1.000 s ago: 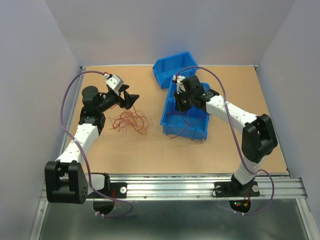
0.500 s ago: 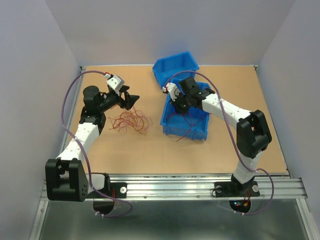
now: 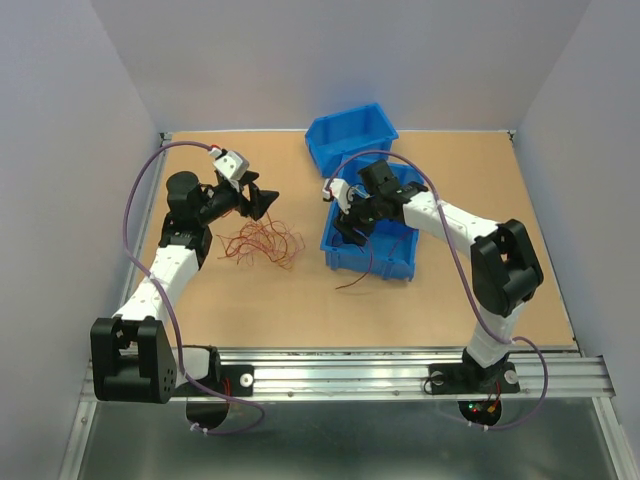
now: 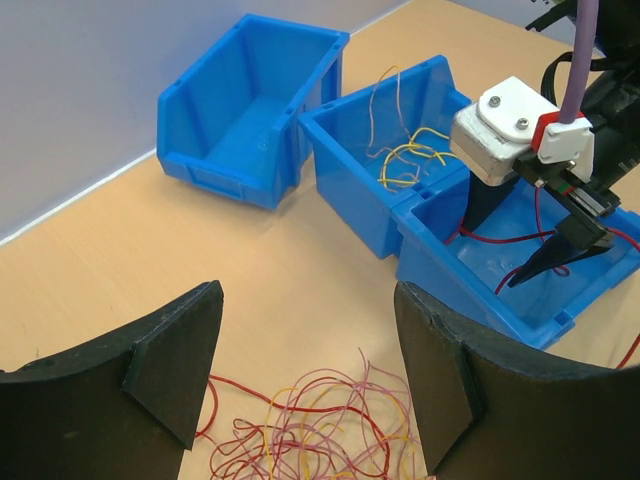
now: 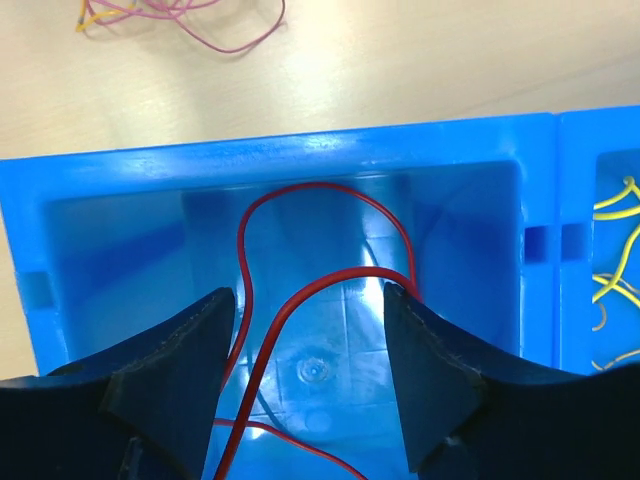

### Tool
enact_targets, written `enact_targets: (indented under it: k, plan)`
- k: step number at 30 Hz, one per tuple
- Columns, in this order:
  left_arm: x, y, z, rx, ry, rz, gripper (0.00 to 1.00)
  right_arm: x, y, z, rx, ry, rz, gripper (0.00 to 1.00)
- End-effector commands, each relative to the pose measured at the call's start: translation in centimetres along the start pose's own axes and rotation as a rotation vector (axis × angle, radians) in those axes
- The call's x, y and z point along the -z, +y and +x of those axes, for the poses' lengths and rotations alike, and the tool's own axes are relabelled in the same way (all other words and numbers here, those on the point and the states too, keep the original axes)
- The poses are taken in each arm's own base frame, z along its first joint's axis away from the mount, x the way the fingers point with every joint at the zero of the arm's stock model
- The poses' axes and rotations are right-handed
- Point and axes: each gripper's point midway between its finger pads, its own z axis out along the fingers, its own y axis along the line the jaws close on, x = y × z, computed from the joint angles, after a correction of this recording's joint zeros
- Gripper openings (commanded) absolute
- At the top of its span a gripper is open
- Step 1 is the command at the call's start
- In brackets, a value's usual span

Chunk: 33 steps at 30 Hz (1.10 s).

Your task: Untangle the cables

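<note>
The right claw stands open above the near blue bin, where red cables lie loose. The left claw is open too, over the tangled cables on the table. Yellow cables lie in the middle bin.

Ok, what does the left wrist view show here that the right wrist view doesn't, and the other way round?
Only the left wrist view: the empty blue bin at the back, the right gripper from outside, open over the red-cable bin, and the left gripper open above the tangle. Only the right wrist view: that bin's floor seen straight down, with the red cables lying loose on it, none pinched. Both: the red cables, the yellow cables in the neighbouring bin, and part of the tangle.
</note>
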Motion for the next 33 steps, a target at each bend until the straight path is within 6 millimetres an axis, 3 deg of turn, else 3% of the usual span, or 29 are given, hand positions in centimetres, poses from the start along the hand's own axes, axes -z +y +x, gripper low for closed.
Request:
enact_targets:
  k: [1,8,11,13,14,17,20,22,23,24,27,28,33]
  plan:
    - [-0.3,0.0,-2.7,-0.07,-0.057,0.007,0.8,2.2,-0.7,-3.6,0.04,-0.116,0.043,0.68]
    - [-0.3,0.0,-2.7,-0.071,-0.058,0.007,0.8,5.4,-1.9,-4.4,-0.099,-0.145,0.2,0.72]
    - [-0.2,-0.1,-2.7,-0.074,-0.058,0.009,0.8,6.9,-1.4,-4.5,-0.169,-0.177,0.237,0.79]
    - [-0.2,-0.1,-2.8,-0.076,-0.059,0.007,0.8,8.7,-1.0,-5.9,-0.236,-0.257,0.266,0.79]
    - [-0.2,-0.1,-2.8,-0.078,-0.059,0.007,0.8,8.9,-1.1,-5.1,-0.284,-0.259,0.301,0.78]
    - [-0.3,-0.1,-2.7,-0.077,-0.058,0.007,0.8,10.6,-1.6,-5.6,-0.519,-0.337,0.398,0.73]
    - [-0.3,-0.1,-2.8,-0.081,-0.059,0.007,0.8,10.8,0.1,-5.1,-0.652,-0.373,0.376,0.62]
    - [-0.3,-0.1,-2.7,-0.082,-0.057,0.006,0.8,11.2,1.4,-4.3,-0.702,-0.42,0.413,0.65]
    - [-0.3,-0.1,-2.7,-0.083,-0.057,0.004,0.8,10.1,2.3,-3.5,-0.72,-0.399,0.394,0.66]
    - [-0.3,-0.1,-2.7,-0.085,-0.057,0.004,0.8,11.4,2.8,-4.0,-0.742,-0.45,0.451,0.68]
    - [-0.4,-0.2,-2.6,-0.086,-0.055,0.006,0.8,11.9,4.0,-1.2,-0.818,-0.451,0.59,0.72]
    - [-0.4,-0.2,-2.6,-0.086,-0.055,0.004,0.8,11.8,5.7,-0.6,-0.818,-0.45,0.578,0.72]
    - [-0.6,-0.3,-2.4,-0.086,-0.049,0.009,0.8,10.2,8.8,2.4,-0.903,-0.428,0.635,0.72]
